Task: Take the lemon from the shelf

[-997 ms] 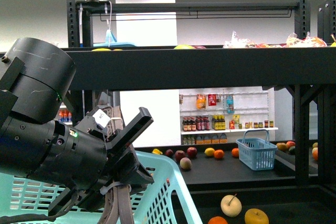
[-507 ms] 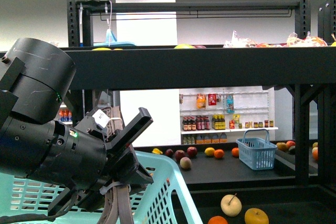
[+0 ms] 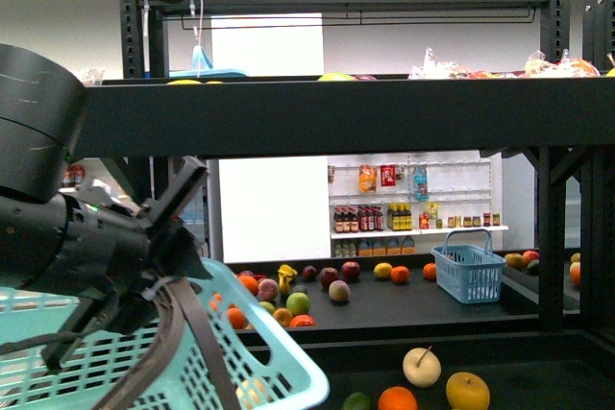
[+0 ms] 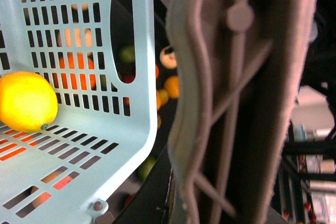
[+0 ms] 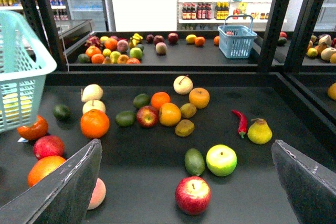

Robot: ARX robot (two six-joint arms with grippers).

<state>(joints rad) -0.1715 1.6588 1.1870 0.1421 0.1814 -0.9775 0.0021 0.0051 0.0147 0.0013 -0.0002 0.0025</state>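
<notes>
The bright yellow lemon [image 4: 26, 100] lies inside the turquoise basket [image 4: 105, 145], against its slatted wall. My left gripper [image 3: 159, 266] is shut on the basket's grey-brown handle [image 4: 236, 103], and the basket [image 3: 96, 352] hangs at the lower left of the front view. The black shelf [image 3: 336, 117] spans that view, with a dark tier below. My right gripper [image 5: 186, 150] is open with nothing between its fingers. It hovers over the shelf tier [image 5: 131, 177], and the basket [image 5: 21, 72] is off to its side.
Loose fruit covers the tier: a red apple [image 5: 192, 195], a green apple [image 5: 221, 159], an avocado [image 5: 194, 161], oranges, a pear [image 5: 259, 131] and a red chili [image 5: 240, 121]. Black uprights [image 5: 273, 19] frame it. A small blue basket [image 3: 468, 271] stands on the far tier.
In the front view my left arm and the basket have shifted left and lower. More of the far tier's fruit now shows past the basket rim.
</notes>
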